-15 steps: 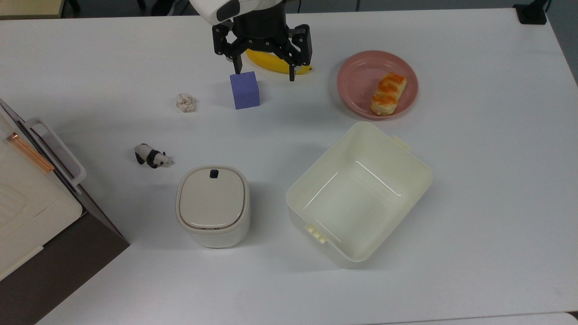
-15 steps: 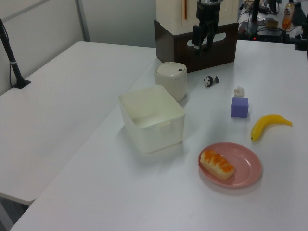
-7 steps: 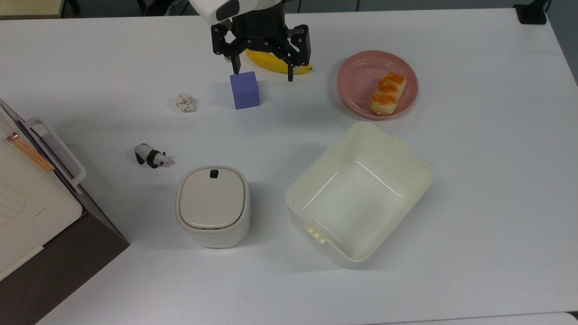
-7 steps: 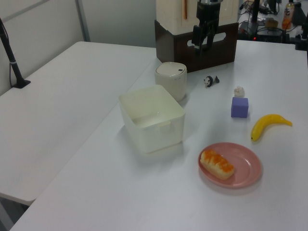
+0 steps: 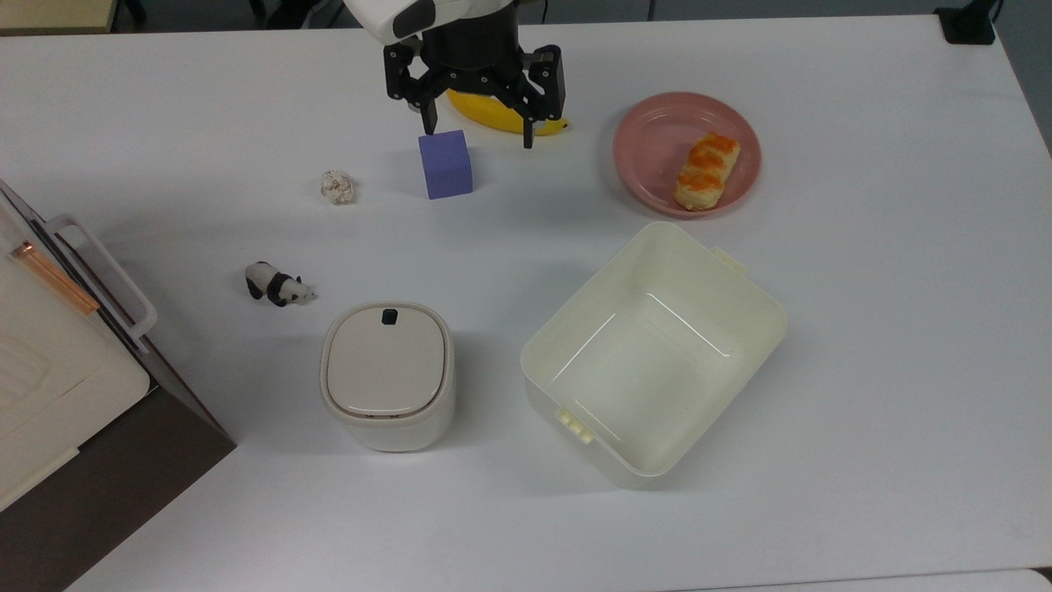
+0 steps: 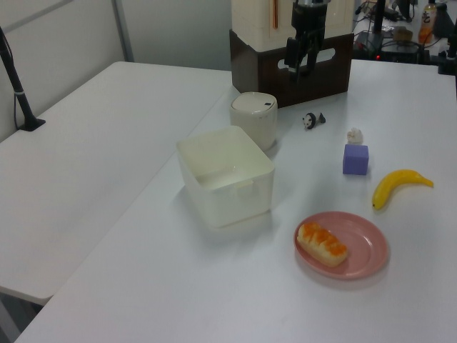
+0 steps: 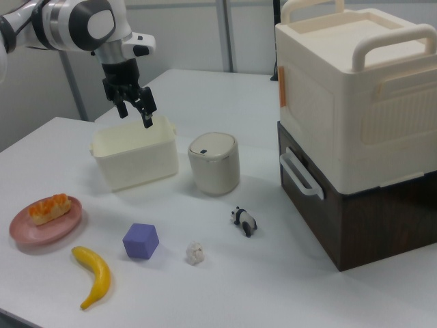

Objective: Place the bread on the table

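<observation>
Top view rundown, biggest stuff first:

table [image 5: 863, 329]: big white top, everything sits on it.

stacked crates [image 7: 355, 130]: cream box with handles on a dark brown one, at the right view's right edge, poking in at the top view's lower left corner.

arm: white Panda, reaching in from the top view's upper edge and from the right view's upper left.

tub [image 5: 653, 349]: cream plastic, open, nothing visible inside, just below the plate in the top view.

lidded bin [image 5: 387, 374]: small cream thing with a dark button on the lid, to the tub's left in the top view.

plate [image 5: 649, 140]: round, pink, toward the top view's upper right.

gripper [image 5: 478, 138]: black fingers spread wide apart with nothing between them, up off the table, over the banana and the cube's far edge in the top view.

banana [image 6: 397, 184]: yellow, lying flat beside the cube, partly behind the gripper in the top view.

bread [image 5: 706, 171]: pale golden with orange glaze, lying on the plate's right half in the top view, well apart from the gripper.

cube [image 5: 445, 164]: purple, between paper ball and banana.

panda figure [image 5: 278, 284]: near the crates.

paper ball [image 5: 339, 187]: crumpled, left of the cube in the top view.
</observation>
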